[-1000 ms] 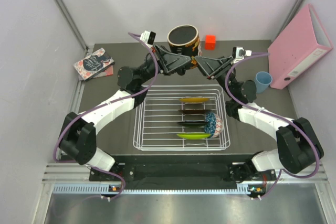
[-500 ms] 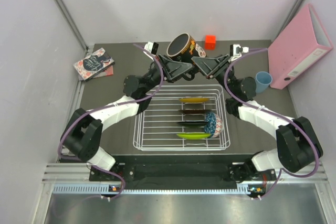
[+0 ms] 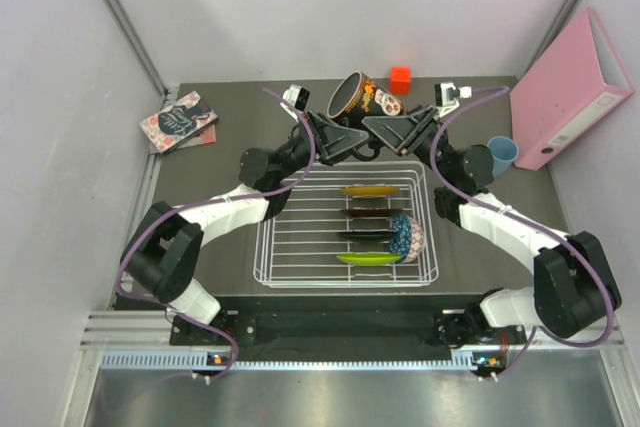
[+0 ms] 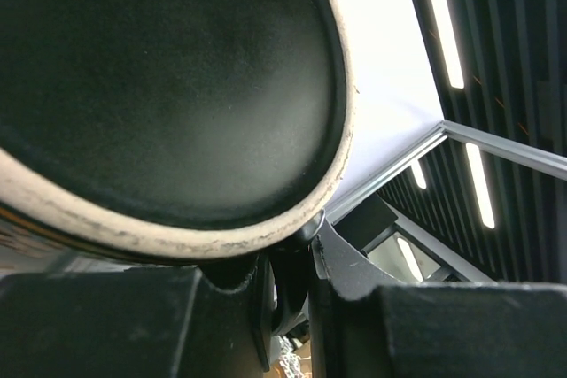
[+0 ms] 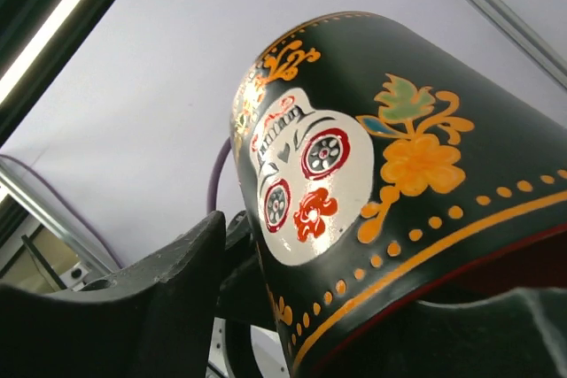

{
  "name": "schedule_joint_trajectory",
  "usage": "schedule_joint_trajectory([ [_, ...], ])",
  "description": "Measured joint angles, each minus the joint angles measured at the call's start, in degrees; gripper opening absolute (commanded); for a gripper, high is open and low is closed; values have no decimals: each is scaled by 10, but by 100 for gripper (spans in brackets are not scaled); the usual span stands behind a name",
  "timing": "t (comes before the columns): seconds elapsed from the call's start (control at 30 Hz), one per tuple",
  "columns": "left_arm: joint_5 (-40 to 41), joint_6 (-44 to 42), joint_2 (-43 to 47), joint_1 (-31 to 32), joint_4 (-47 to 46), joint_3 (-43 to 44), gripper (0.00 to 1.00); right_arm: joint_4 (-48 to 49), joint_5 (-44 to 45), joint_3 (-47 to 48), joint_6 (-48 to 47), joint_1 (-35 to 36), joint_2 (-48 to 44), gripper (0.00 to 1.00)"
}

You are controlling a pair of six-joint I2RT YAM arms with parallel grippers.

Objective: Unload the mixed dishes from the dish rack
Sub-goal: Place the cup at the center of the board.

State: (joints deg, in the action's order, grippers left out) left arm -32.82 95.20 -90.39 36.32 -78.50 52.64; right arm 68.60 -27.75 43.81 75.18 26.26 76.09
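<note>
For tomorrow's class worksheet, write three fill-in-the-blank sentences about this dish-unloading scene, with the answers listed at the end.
1. The left pincer holds the skull mug by its ___.
2. In the dish rack, the plate closest to the robot is ___.
3. The light blue cup stands beside the ___ binder.
Missing words: handle; green; pink.

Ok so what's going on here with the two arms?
The left hand grips a dark mug by its handle, tilted in the air behind the dish rack, with the right hand around its side; I can't tell if that one is closed. Four plates and a patterned bowl sit in the rack; a light blue cup stands outside it.
</note>
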Motion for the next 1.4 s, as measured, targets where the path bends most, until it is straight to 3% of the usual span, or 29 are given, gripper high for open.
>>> schedule_joint_trajectory([
  [0.1, -5, 3, 2, -2, -4, -10, 0, -11, -6, 0, -11, -6, -14, 25],
  [0.13, -10, 3, 5, -4, -5, -16, 0, -14, -7, 0, -14, -10, -20, 5],
  [0.17, -12, 3, 9, -5, -5, -24, 0, -17, -8, -1, -17, -14, -26, 0],
  [0.4, -38, 7, 31, -7, 1, -56, 0, -33, -51, -3, -48, -16, -48, 0],
  [0.43, -38, 6, 31, -7, 1, -58, 5, -36, -52, -3, -50, -16, -48, 0],
  [0.47, -40, 6, 31, -8, 2, -59, 21, -37, -54, -3, -52, -16, -48, 0],
  [0.5, -43, 5, 31, -9, 3, -59, 51, -39, -54, -3, -55, -16, -48, 0],
  [0.53, -46, 3, 31, -10, 4, -59, 93, -42, -56, -3, -61, -16, -50, 0],
  [0.57, -52, -3, 31, -12, 6, -59, 99, -48, -59, -3, -67, -16, -54, 0],
  [0.7, -73, -35, 37, -48, 43, -59, 99, -145, -64, 22, -131, -22, -108, 0],
  [0.9, -74, -145, 111, -100, 260, -43, 99, -383, 1, 157, -287, -21, -183, 0],
  [1.1, 33, -262, 223, -125, 506, -31, 99, -709, 303, 388, -439, -20, -146, 0],
  [1.17, 68, -296, 251, -125, 572, -29, 99, -787, 403, 426, -473, -20, -125, 0],
  [1.33, 134, -356, 277, -125, 720, -6, 98, -980, 633, 395, -544, -24, -97, 0],
  [1.4, 149, -364, 286, -125, 760, -3, 99, -1024, 664, 352, -553, -37, -97, 0],
])
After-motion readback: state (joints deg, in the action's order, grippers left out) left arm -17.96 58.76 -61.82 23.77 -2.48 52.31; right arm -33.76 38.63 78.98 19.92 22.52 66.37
